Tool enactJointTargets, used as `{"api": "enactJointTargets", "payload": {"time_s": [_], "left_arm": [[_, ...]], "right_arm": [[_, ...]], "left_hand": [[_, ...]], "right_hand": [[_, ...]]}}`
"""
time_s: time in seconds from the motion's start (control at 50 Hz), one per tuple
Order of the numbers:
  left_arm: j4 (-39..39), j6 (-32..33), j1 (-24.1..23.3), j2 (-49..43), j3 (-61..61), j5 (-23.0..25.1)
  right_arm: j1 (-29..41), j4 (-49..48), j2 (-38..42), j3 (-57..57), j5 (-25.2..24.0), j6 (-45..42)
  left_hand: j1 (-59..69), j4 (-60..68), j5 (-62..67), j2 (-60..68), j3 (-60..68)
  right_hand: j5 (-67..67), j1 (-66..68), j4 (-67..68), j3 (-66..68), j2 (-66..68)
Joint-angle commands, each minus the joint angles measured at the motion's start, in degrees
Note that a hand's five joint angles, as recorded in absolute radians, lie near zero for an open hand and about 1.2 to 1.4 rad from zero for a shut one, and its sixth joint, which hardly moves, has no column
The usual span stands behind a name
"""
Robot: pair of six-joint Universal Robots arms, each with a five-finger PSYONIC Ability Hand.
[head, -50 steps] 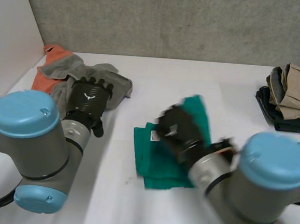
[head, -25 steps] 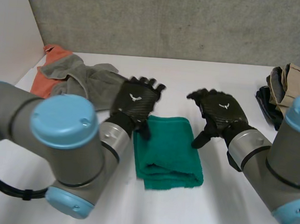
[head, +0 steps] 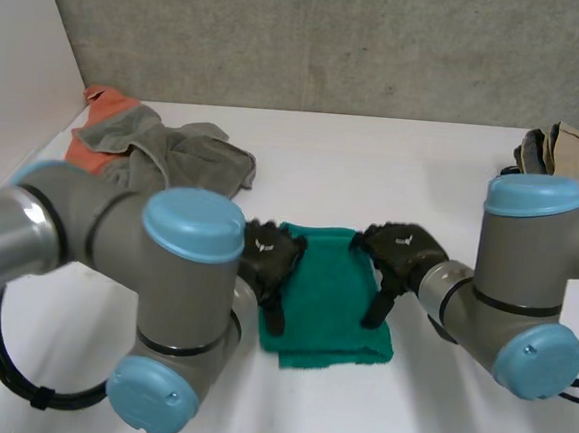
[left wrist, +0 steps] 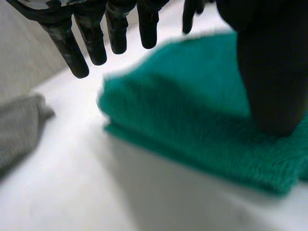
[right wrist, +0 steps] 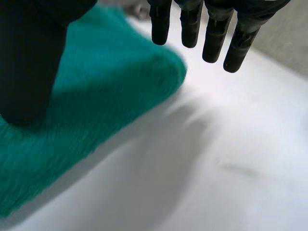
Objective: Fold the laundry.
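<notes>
Both hands are now sitting lower and closer to the robot than half a second ago. The left hand [head: 269,260] is standing at the left edge of the folded green towel [head: 332,285] and the right hand [head: 399,253] at its right edge, where before they were hovering near its far end. The towel itself is lying in the same place, in the middle of the white worktop [head: 374,163].

In the left wrist view the fingers [left wrist: 91,45] are hanging straight and apart, off the cloth, while the thumb [left wrist: 272,72] seems to be resting on the towel. The right hand is showing the same: fingers [right wrist: 211,36] straight and apart, thumb [right wrist: 29,62] on the green cloth. Neither hand is clamping anything. I am judging that they are bracketing the towel from both sides, either to square it or to take it for another fold.

A crumpled grey garment [head: 174,152] is lying partly over an orange cloth [head: 79,150] at the far left, probably waiting for its turn. A pile of folded clothes [head: 576,149] is sitting at the far right.
</notes>
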Motion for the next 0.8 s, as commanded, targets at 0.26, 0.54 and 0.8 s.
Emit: {"api": "enactJointTargets", "payload": {"time_s": [0.26, 0.54, 0.8], "left_arm": [[-0.24, 0.02, 8.2, 20.58, -5.91, 39.47], [-0.16, 0.11, 8.39, 20.67, -6.27, 36.5], [0.02, -0.06, 8.56, 20.76, -6.18, 36.42]], "right_arm": [[5.36, -26.92, -13.54, 30.13, -0.83, -8.97], [5.89, -31.59, -3.96, 25.4, -0.48, -9.15], [5.89, -33.52, -1.32, 19.33, -1.18, -8.27]], "left_hand": [[2.14, 1.55, 0.51, 1.6, 1.2], [2.14, 1.55, 0.51, 1.6, 1.2], [2.14, 1.55, 0.51, 1.6, 1.2]], "right_hand": [[-3.31, 0.02, -3.41, -2.21, -2.43], [-3.31, 0.02, -3.41, -2.21, -2.43], [41.18, 44.51, 41.07, 42.27, 42.05]]}}
